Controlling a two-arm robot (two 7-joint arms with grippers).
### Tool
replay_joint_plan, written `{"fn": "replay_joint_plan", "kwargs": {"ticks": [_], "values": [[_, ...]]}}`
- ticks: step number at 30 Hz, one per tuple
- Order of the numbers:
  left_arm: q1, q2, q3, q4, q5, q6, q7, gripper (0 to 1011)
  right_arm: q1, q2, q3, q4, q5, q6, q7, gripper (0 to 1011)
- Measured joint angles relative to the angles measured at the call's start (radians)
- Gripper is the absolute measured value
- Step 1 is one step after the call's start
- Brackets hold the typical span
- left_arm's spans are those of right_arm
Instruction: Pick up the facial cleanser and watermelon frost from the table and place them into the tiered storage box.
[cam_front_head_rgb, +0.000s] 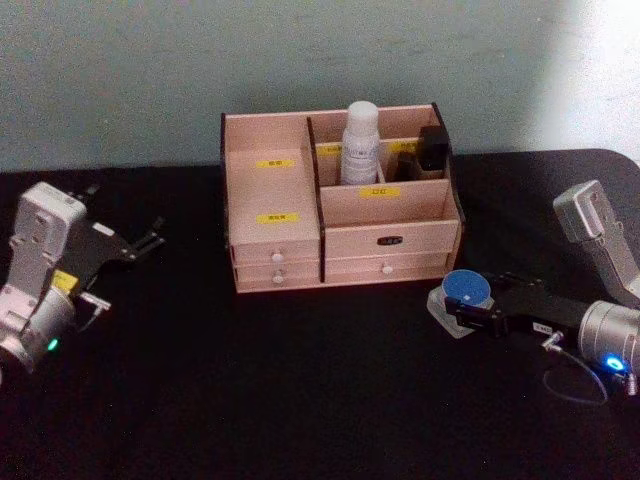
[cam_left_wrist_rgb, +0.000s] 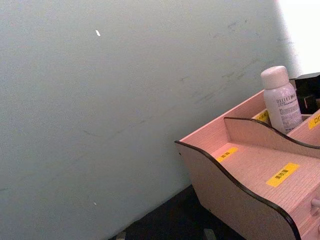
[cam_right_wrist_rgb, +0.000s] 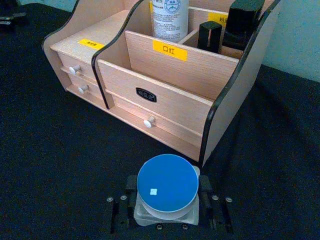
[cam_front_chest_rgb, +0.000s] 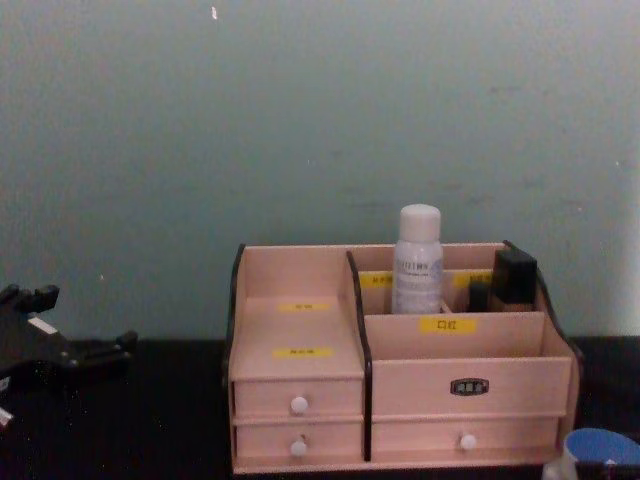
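The tiered storage box (cam_front_head_rgb: 390, 240) (cam_right_wrist_rgb: 170, 75) (cam_front_chest_rgb: 460, 385) (cam_left_wrist_rgb: 235, 200) stands at the middle back of the black table. A white bottle, the facial cleanser (cam_front_head_rgb: 360, 140) (cam_front_chest_rgb: 417, 260) (cam_left_wrist_rgb: 281, 100) (cam_right_wrist_rgb: 170, 17), stands upright in its upper middle compartment. The watermelon frost (cam_front_head_rgb: 466, 290) (cam_right_wrist_rgb: 167, 182) (cam_front_chest_rgb: 600, 450), a small clear jar with a round blue lid, sits just off the box's front right corner. My right gripper (cam_front_head_rgb: 465, 310) (cam_right_wrist_rgb: 167, 202) is closing on the jar's sides. To the far left, well away from the box, my left gripper (cam_front_head_rgb: 150, 240) is open and holds nothing.
Black containers (cam_front_head_rgb: 433, 150) (cam_right_wrist_rgb: 242, 20) occupy the box's upper right compartment. Two rows of drawers with white knobs (cam_right_wrist_rgb: 148, 122) face me. A pale wall (cam_front_chest_rgb: 300, 120) rises right behind the box. Black tabletop (cam_front_head_rgb: 280, 380) stretches in front.
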Motion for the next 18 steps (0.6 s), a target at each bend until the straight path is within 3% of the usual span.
{"fn": "replay_joint_plan", "kwargs": {"ticks": [3, 18], "values": [[0.0, 0.0, 0.0, 0.0, 0.0, 0.0, 0.0, 1001, 0.0, 0.0, 0.0, 0.0, 0.0, 0.0, 0.0, 729], [0.0, 0.0, 0.0, 0.0, 0.0, 0.0, 0.0, 1001, 0.0, 0.0, 0.0, 0.0, 0.0, 0.0, 0.0, 722]]}}
